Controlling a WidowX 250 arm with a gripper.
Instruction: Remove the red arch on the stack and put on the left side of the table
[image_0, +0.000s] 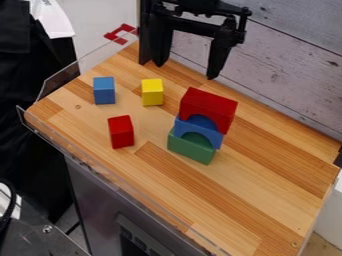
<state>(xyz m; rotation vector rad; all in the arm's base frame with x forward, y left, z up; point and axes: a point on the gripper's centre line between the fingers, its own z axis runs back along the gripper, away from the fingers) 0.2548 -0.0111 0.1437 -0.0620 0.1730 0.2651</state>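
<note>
Starting around the middle of the wooden table (220, 207), dealing with a green arch (190, 147) as the base of the stack. Resting right on that, seeing a blue arch (210, 135), so probably needing a gentle touch to avoid dragging either along. Finding the red arch (212, 106) on the very top, opening facing down, sitting on the blue one. Honestly, thinking about pinching only the solid part above the cut-out, on opposite faces, and stopping short of the blue arch. Going too deep is probably risking a grab of two at once. After closing, lifting straight up before any sideways travel, because of likely scraping the blue arch otherwise.

Heading over to the left side as seen here, watching out for the red block (121, 132), then for the yellow block (152, 92) and the blue block (104, 90) beyond. Picking a spot apart from all three, setting down level on both feet, letting go slowly.

Way at the back, looking at the gripper (186, 71) hanging beyond the stack and well apart from it, spreading its fingers wide and holding nothing. So, lining up over the red arch first, matching its angle, and only then lowering.
</note>
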